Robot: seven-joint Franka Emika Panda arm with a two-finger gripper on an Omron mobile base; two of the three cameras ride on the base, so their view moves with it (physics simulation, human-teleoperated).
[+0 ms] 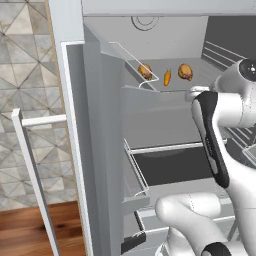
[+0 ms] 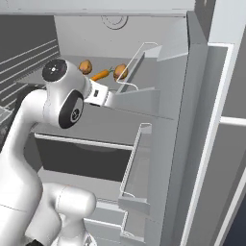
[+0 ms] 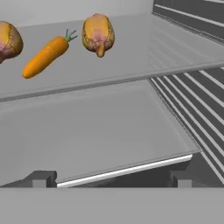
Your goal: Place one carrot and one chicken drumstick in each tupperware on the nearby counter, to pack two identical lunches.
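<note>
Orange carrot (image 3: 46,56) lying on the upper grey fridge shelf (image 3: 131,65), the landmark for this figure. On that shelf, one browned chicken drumstick (image 3: 99,33) sits just beside the carrot's leafy end; a second drumstick (image 3: 8,41) sits near its pointed end. The same three items appear from the base cameras: carrot (image 1: 167,77) between drumsticks (image 1: 145,71) and (image 1: 185,72). Below and in front of the shelf, the claw (image 3: 111,178) hovers with its fingertips (image 3: 43,178) spread wide apart, holding nothing
</note>
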